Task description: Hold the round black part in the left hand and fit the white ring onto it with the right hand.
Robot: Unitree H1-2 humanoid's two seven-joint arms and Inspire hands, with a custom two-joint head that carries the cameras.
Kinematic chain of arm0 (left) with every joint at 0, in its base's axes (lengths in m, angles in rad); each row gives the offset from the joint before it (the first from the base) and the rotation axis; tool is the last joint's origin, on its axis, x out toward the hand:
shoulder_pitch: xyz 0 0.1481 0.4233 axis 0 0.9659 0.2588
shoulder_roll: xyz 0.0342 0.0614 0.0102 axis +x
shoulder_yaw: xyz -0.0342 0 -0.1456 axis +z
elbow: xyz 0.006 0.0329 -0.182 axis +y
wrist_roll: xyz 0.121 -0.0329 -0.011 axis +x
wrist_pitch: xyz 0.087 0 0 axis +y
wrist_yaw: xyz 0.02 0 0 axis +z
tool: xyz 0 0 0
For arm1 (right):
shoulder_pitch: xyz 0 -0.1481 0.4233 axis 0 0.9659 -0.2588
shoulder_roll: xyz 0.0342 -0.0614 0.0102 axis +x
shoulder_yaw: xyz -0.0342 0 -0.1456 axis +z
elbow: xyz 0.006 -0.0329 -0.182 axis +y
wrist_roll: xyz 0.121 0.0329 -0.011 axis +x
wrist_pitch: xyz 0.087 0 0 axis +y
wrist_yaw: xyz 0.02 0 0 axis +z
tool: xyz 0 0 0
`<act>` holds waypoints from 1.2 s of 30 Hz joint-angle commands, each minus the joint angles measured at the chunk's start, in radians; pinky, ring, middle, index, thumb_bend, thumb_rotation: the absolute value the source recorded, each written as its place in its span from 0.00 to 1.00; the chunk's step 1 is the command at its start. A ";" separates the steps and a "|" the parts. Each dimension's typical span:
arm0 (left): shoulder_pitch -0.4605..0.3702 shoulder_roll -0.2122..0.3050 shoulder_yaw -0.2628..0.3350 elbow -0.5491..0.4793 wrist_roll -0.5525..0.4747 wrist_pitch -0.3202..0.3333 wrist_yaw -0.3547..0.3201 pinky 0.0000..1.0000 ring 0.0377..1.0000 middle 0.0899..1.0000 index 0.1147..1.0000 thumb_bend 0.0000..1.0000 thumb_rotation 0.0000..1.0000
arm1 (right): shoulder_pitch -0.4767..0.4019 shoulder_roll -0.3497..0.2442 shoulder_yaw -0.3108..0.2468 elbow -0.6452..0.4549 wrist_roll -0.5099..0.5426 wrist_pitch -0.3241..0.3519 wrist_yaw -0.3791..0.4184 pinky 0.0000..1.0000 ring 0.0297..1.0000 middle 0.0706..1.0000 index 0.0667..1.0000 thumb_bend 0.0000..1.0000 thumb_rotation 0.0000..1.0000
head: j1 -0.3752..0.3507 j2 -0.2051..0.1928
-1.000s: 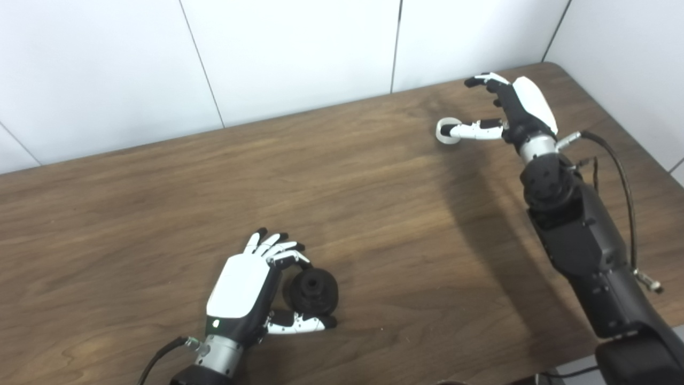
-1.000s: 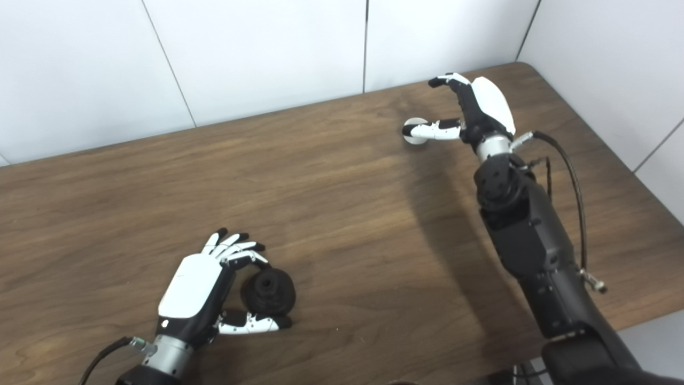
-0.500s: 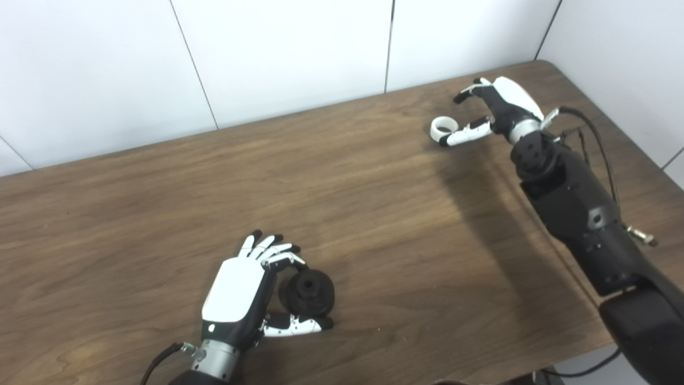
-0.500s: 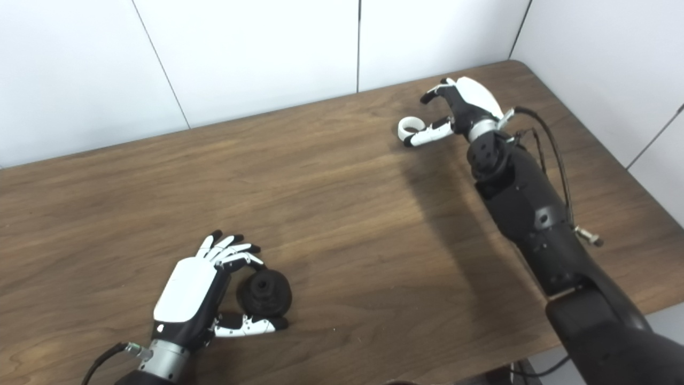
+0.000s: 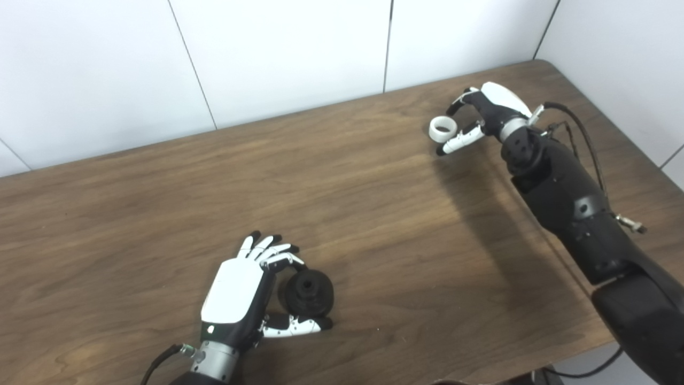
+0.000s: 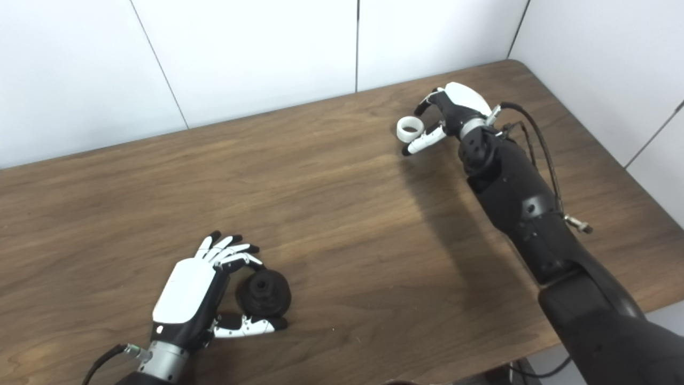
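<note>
Change since a second ago: right hand (image 5: 489, 109) dropped lower at the far corner and curled in around the white ring (image 5: 443, 128), thumb swinging beneath it; the left hand barely stirred.
Left hand (image 5: 240, 291): sat nearest, low on the table (image 5: 160, 203), fingers and thumb apart and cupped around the round black part (image 5: 307, 291). Fingertips touched its far edge, thumb lay along its near edge. It looked like a loose cradle, not a firm grip; holding nothing yet, by my read.
Round black part: rested on the table inside that cradle, hub hole facing up.
Right hand: was far away at the back right, well apart from the left. Fingers hooked over the far side of the ring, thumb beside its near side, not yet pinched together.
White ring: lay flat on the table, hole upward, between those fingers and thumb; whether they touched it, I could not tell.
Step in hand: both pickups, judged underway and unfinished.
Next move: the right hand needed to pinch the ring's wall and lift without flicking it away; the left needed to clamp and raise the black part, hub clear, before the two met.
Count: one black part, one white ring, two hands.
</note>
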 commanded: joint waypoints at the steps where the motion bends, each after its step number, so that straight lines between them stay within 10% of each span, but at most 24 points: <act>1: 0.035 0.025 -0.005 0.039 0.033 0.031 -0.042 1.00 0.90 0.77 0.42 0.52 0.05 | -0.064 -0.018 -0.006 -0.008 -0.017 0.002 -0.001 0.99 1.00 0.96 0.68 0.83 0.26 | 0.001 0.001; 36: 0.038 0.015 -0.010 0.039 0.048 0.043 -0.042 1.00 0.90 0.77 0.42 0.52 0.05 | -0.102 -0.008 -0.005 0.062 -0.051 0.002 0.013 0.99 1.00 0.92 0.61 0.78 0.23 | 0.014 0.008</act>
